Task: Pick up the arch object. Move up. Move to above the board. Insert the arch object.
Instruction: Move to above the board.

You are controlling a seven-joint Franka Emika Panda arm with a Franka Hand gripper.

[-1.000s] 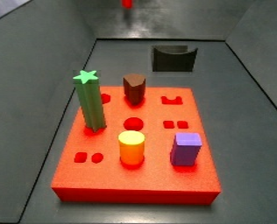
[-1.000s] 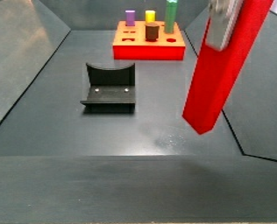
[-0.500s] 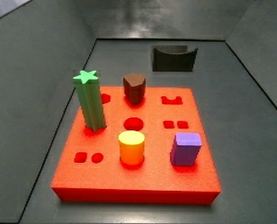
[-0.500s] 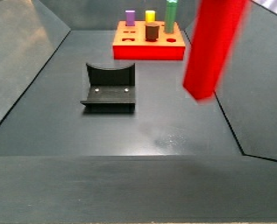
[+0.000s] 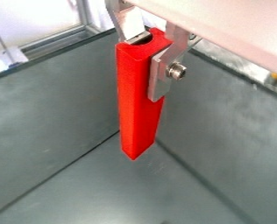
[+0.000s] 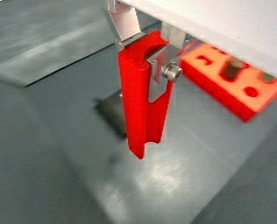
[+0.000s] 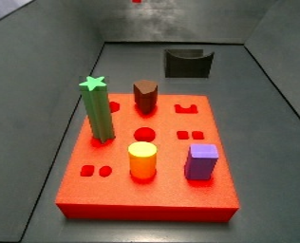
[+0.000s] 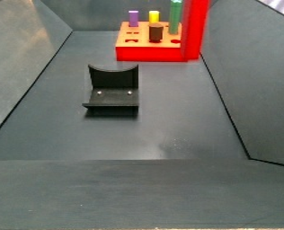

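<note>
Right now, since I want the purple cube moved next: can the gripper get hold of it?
Probably not as things stand. The gripper, up over the floor, is shut on a long red bar hanging below its fingers; the bar would meet the purple cube or board first.

light: even, dim overhead | glare: soft sheen on grey floor (image 8: 169, 144) (mild) | focus: slightly soft

Red board (image 7: 165, 193) lies flat; raised hand (image 5: 148, 63) clamps red bar (image 5: 136, 118).

Claw (image 5: 151, 54) over bare floor; fixture (image 8: 112, 88) aside
</note>
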